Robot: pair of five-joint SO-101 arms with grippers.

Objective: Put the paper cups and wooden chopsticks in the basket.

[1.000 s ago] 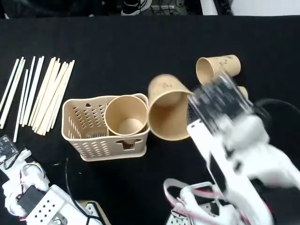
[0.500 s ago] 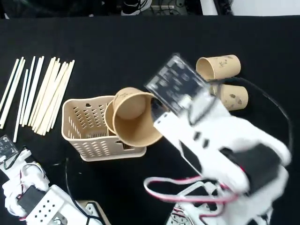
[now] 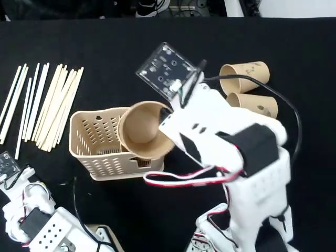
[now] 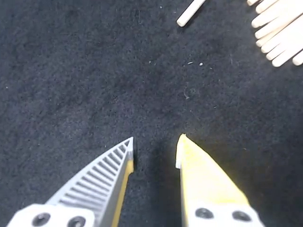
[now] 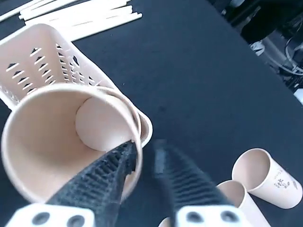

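Black cloth covered the counter (image 3: 105,52) from edge to edge. Near its left edge lay the chopsticks (image 3: 50,107), loose pale sticks side by side, running roughly from the far side toward the near side. At the near-left corner sat the left arm (image 3: 31,220). Its tool (image 4: 156,138) was pointed down at bare cloth with a narrow gap between the jaws and nothing in it; a few chopstick ends (image 4: 279,28) lay well apart from its tips.

Just right of the chopsticks stood the basket (image 3: 92,139), a beige slotted tub, upright, toward the middle of the counter. Its left part held nothing that could be seen.

Over its right end was the held cup (image 3: 142,128), mouth up and a little tilted. The wrist camera showed this held cup (image 5: 52,137) above the basket (image 5: 42,71), with the rim of a second cup (image 5: 144,127) showing just behind and under it inside the basket. Whether the two cups touched could not be told.

The right tool (image 5: 144,146) was opening to let go of the held cup's rim, one jaw inside the wall and the other outside. The right arm (image 3: 226,142) rose from the near edge.

Toward the far-right part of the counter two spare cups lay on their sides, one (image 3: 245,74) just beyond the other (image 3: 254,104), mouths turned left.
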